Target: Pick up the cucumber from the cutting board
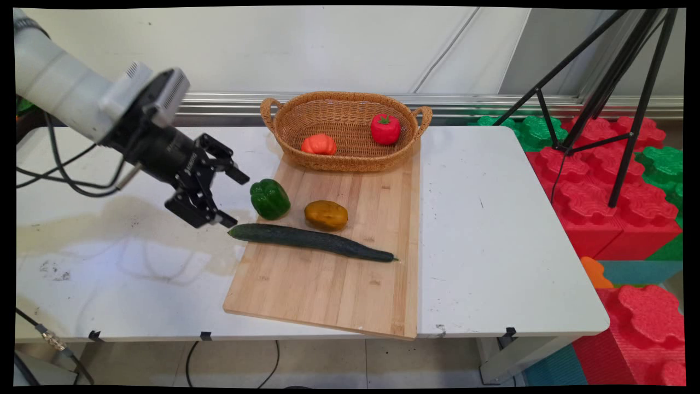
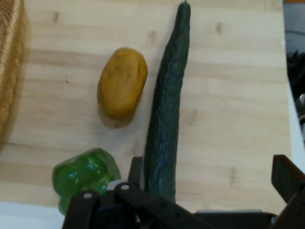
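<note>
Cucumber lies across the cutting board, its near tip poking off the board's left edge at about 5 o'clock from the gripper, which hangs just beside it, jaws spread wide, holding nothing. Green pepper sits at the cucumber's 11 o'clock, potato at 12. Basket beyond holds a tomato and red pepper; tripod far right.

Gripper hangs spread wide at the cutting board's left edge — green pepper just beside it, cucumber's end just below.
</note>
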Controlling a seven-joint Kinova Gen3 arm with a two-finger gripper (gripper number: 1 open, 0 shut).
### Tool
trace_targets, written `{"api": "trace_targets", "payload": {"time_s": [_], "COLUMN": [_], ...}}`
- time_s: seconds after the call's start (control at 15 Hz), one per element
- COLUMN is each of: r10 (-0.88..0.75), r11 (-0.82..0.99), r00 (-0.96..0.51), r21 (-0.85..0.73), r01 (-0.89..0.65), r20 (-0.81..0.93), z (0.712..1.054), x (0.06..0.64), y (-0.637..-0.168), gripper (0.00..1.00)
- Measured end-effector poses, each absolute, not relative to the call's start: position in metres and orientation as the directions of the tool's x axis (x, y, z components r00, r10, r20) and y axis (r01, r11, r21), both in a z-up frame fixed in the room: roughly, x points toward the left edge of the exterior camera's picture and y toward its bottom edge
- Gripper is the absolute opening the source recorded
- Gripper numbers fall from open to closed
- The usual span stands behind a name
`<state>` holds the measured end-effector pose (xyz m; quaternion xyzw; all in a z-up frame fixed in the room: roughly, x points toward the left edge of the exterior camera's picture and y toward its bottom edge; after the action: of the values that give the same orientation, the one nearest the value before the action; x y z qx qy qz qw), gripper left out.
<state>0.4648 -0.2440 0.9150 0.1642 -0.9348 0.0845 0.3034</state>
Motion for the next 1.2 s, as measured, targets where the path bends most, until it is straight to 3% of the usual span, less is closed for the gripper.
{"api": "trace_targets", "payload": {"time_s": [0.67, 1.2], "r10": [-0.177, -0.106], "r11": [0.955, 0.962], "r00": [-0.848, -0.88], "r21": [-0.122, -0.176], "r01": [-0.271, -0.208], "r20": [0.5, 0.464], "z": [0.847, 0.813], "x": [0.426, 0.4], "y": [-0.263, -0.281], "gripper": [1.0, 1.0]}}
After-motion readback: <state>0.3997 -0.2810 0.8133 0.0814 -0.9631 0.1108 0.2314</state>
